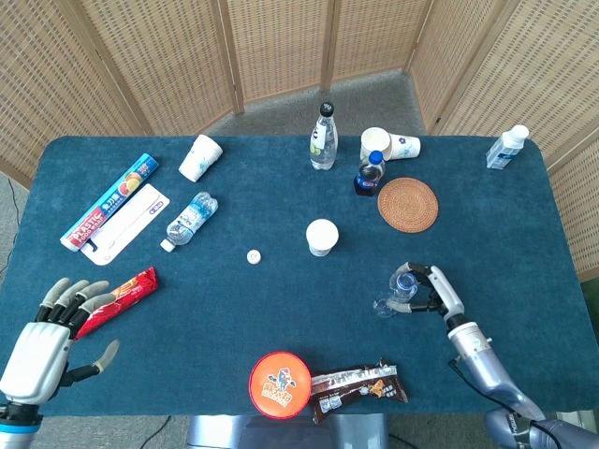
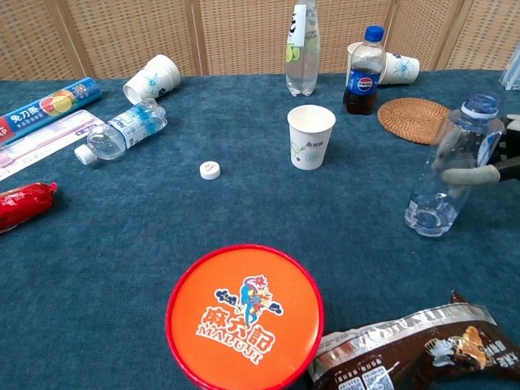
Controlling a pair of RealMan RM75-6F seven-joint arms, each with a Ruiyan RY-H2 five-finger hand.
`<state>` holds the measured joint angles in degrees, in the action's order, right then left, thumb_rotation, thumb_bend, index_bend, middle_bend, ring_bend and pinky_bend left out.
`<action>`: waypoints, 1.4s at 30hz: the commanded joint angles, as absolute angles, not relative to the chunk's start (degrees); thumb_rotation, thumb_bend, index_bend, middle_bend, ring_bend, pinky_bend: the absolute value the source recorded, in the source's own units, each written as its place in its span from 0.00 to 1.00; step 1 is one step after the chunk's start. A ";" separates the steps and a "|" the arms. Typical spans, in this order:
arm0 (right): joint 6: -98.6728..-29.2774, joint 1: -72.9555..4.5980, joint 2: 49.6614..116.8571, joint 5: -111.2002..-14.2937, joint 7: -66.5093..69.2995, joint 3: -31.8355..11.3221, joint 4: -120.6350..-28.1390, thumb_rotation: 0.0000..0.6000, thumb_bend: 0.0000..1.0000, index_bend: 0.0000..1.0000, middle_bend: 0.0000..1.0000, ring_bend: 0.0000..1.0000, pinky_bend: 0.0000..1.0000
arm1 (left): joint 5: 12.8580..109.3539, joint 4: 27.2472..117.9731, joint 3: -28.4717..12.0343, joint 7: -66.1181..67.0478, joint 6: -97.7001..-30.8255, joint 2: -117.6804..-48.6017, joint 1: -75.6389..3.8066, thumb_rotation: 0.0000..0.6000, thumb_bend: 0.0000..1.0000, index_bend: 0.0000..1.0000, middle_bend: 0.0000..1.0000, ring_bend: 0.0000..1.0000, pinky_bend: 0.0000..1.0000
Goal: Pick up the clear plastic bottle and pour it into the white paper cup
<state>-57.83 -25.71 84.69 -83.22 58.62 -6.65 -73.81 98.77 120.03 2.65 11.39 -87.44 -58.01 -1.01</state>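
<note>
The clear plastic bottle [image 1: 393, 293] [image 2: 445, 179] has no cap and leans a little, its base close to the blue cloth at the right front of the table. My right hand [image 1: 433, 292] [image 2: 486, 159] grips it around the upper body, fingers wrapped from the right side. The white paper cup [image 1: 321, 237] [image 2: 310, 136] stands upright in the middle of the table, to the left of the bottle and further back. A small white cap [image 1: 253, 255] [image 2: 210, 169] lies left of the cup. My left hand [image 1: 45, 339] hangs open at the front left corner, holding nothing.
An orange-lidded tin [image 1: 280, 383] [image 2: 244, 317] and a brown snack wrapper [image 1: 360, 383] lie at the front edge. A cola bottle [image 1: 370, 174], a woven coaster [image 1: 408, 203] and a tall bottle [image 1: 323, 138] stand behind the cup. A red packet [image 1: 117, 299] lies by my left hand.
</note>
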 commanded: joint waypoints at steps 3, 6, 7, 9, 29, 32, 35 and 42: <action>-56.51 -27.09 82.13 -82.64 52.36 -7.19 -76.37 1.00 0.17 0.65 0.64 0.60 0.52 | 99.05 120.40 2.44 11.89 -87.46 -57.81 -1.17 0.82 0.38 0.23 0.20 0.14 0.05; -55.02 -28.07 80.18 -80.90 47.21 -8.03 -79.16 1.00 0.17 0.65 0.64 0.61 0.52 | 99.18 120.55 2.47 12.03 -87.19 -57.72 -1.32 0.82 0.38 0.23 0.20 0.14 0.05; -54.61 -28.35 79.70 -80.33 45.91 -8.33 -79.85 1.00 0.17 0.65 0.64 0.61 0.53 | 99.24 120.57 2.48 12.04 -87.11 -57.72 -1.37 0.82 0.38 0.23 0.20 0.14 0.05; -53.63 -29.00 78.74 -78.82 42.74 -9.02 -81.33 1.00 0.17 0.65 0.64 0.61 0.53 | 99.37 120.57 2.50 12.00 -87.00 -57.78 -1.47 0.82 0.38 0.23 0.20 0.14 0.05; -49.09 -35.56 76.07 -58.91 17.13 -16.38 -88.36 1.00 0.17 0.65 0.66 0.64 0.55 | 100.61 119.66 2.59 10.84 -88.08 -58.11 -1.22 0.82 0.38 0.23 0.20 0.14 0.05; -48.30 -37.21 76.39 -56.94 14.17 -17.09 -88.10 1.00 0.17 0.65 0.66 0.64 0.55 | 100.60 119.47 2.64 10.64 -88.13 -58.19 -1.17 0.82 0.38 0.23 0.20 0.14 0.05; -47.36 -38.93 76.63 -55.14 11.53 -17.72 -87.63 1.00 0.16 0.65 0.65 0.64 0.55 | 100.59 119.32 2.69 10.47 -88.35 -58.16 -1.04 0.82 0.38 0.23 0.20 0.14 0.05; -45.23 -42.96 78.07 -49.93 5.78 -18.49 -85.15 1.00 0.16 0.66 0.65 0.64 0.55 | 100.79 119.11 2.93 10.20 -88.60 -58.14 -0.80 0.82 0.38 0.23 0.20 0.14 0.05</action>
